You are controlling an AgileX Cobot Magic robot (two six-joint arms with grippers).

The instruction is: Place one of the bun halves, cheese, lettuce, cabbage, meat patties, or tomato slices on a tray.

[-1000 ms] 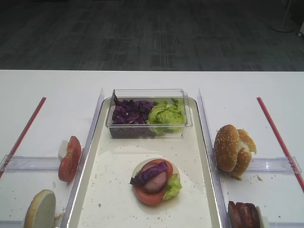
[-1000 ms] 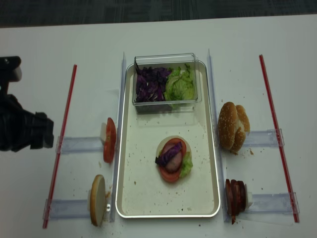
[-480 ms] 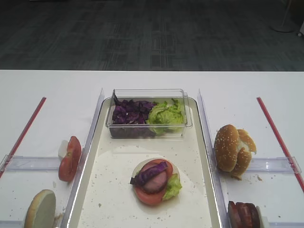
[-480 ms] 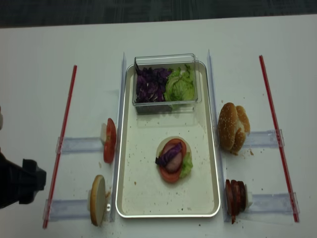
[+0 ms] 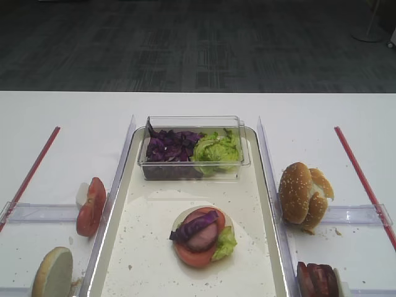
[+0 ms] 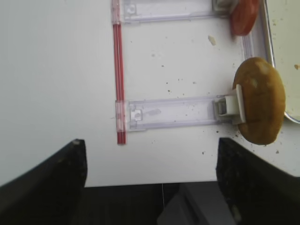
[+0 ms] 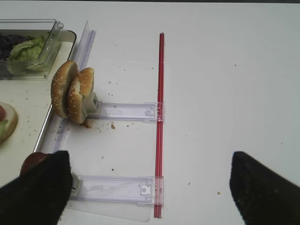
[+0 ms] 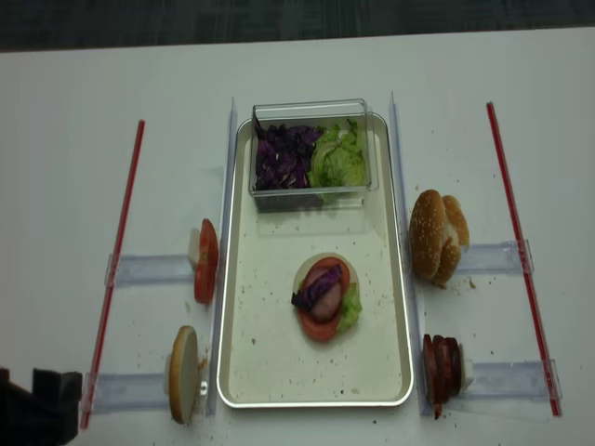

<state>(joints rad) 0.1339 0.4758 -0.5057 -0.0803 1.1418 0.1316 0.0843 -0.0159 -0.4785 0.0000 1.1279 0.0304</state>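
The left arm has drawn back toward the near left corner since a second ago, from beside the red strip to only a dark corner in the overhead view, and the food has not shifted.

The stack [image 8: 323,299] sits mid-tray, a bun base under tomato, a patty, purple cabbage and a bit of lettuce at its side. The tray [image 8: 244,372] lies well off to the right of the left gripper [image 6: 150,161], whose two fingers stand spread wide with nothing between them. Just ahead and right of that gripper, a single bun half [image 6: 259,100] stands on edge in its clear holder, close against the tray rim; the tomato slices [image 6: 243,16] stand further ahead. The right gripper [image 7: 150,180] is spread too and empty, with the seeded bun halves [image 7: 72,96] ahead to its left and the meat patties [image 7: 33,161] close by its left finger.

By my judgement no layer has just been laid, and only the right arm is parked while the left is still moving. The stack looks to lack only a top, so the next move probably calls for closing on a bun half across its thin edge, lifting it clear of the holder, and laying it flat on the stack without knocking the cabbage off.
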